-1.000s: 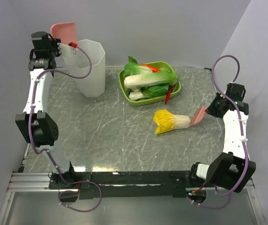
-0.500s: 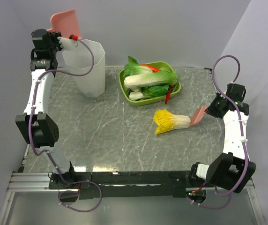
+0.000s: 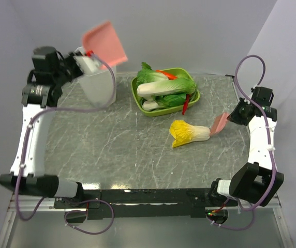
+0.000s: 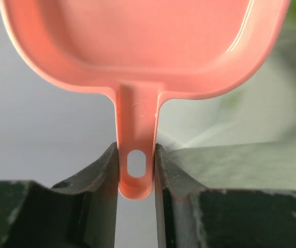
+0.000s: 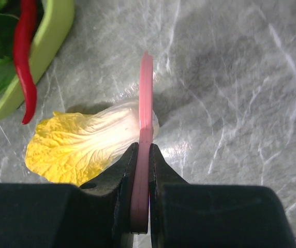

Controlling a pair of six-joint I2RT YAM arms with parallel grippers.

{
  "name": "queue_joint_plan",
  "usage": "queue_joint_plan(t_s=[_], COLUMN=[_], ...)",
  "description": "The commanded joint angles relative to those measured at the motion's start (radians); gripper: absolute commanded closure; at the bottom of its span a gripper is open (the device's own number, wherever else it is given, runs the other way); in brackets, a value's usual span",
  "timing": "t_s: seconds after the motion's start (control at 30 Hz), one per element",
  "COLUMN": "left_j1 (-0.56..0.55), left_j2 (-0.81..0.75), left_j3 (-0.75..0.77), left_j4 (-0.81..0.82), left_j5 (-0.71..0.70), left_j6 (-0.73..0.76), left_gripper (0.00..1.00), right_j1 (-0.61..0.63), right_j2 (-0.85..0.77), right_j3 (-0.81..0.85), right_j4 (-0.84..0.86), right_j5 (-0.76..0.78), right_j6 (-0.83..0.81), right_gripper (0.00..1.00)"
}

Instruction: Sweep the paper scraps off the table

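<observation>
Worktop: grey marble pattern with pale veins, metal rails along the near edge.
Left gripper: narrowly closed, both fingers pressed on the handle of a pink dustpan, just above the handle's hanging hole.
Dustpan: held up in the air and tilted, crossing the upper rim of a white translucent bin in the top view.
Bin: upright at the far-left corner of the worktop.
Right gripper: clamped tight on a thin pink scraper, seen edge-on from the wrist.
Scraper: low over the right side of the worktop, its far end at the white stem of a yellow-and-white toy cabbage (contact cannot be judged).
Green tray: far centre, holding green-and-white toy vegetables; a red chilli hangs over its right rim.
Paper scraps: not made out in any view (the bin's cloudy wall hides its inside).
</observation>
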Motion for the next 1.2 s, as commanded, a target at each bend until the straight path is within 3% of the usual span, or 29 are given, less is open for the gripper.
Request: queue_joint_plan(t_s=[0.0,0.13,0.27,0.47,0.63,0.83,1.17], left_j1=[-0.110,-0.231,-0.281,-0.289,-0.289,-0.289,-0.290], left_j2=[-0.099,-0.143,-0.171,-0.211,-0.177,-0.085,0.031], left_j3=[-0.123,-0.234,-0.401,-0.617,-0.719,-0.783,-0.826], left_j4=[-0.280,-0.440,-0.508,-0.476,-0.439,-0.347,-0.256], left_j5=[0.232,0.286,0.327,0.304,0.206,0.128,0.053], left_j6=[-0.044,-0.086,-0.121,-0.139,-0.159,-0.231,-0.316], left_gripper=[0.99,0.99,0.99,0.99,0.99,0.99,0.76], right_j1=[-0.006,-0.006,0.008,0.097,0.141,0.150,0.160], right_j2=[0.025,0.068,0.094,0.005,-0.092,-0.139,-0.231], right_j3=[0.152,0.254,0.299,0.060,-0.199,-0.394,-0.574], right_j4=[-0.006,-0.055,-0.075,0.203,0.427,0.568,0.507], right_j5=[-0.033,-0.070,-0.047,0.204,0.289,0.320,0.297], right_j6=[-0.101,-0.271,-0.453,-0.898,-1.163,-1.313,-1.304], right_gripper=[1.00,1.00,1.00,1.00,1.00,1.00,1.00])
